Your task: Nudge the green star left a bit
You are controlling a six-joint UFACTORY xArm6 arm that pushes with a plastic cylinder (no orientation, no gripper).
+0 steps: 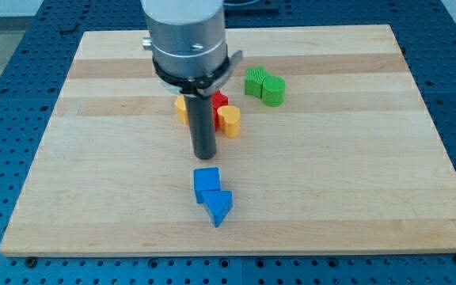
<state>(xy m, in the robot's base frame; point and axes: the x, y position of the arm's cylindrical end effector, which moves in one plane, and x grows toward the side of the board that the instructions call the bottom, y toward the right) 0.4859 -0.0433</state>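
Two green blocks sit touching at the view's upper right of centre. The left one has ridged, angular sides and looks like the green star. The right one is rounded. My tip rests on the board well below and to the left of them, touching neither. It stands just above the blue cube, with a small gap between them.
A red block, a yellow heart and another yellow block cluster behind the rod. A blue triangular block touches the blue cube's lower corner. The wooden board's edges border a blue perforated table.
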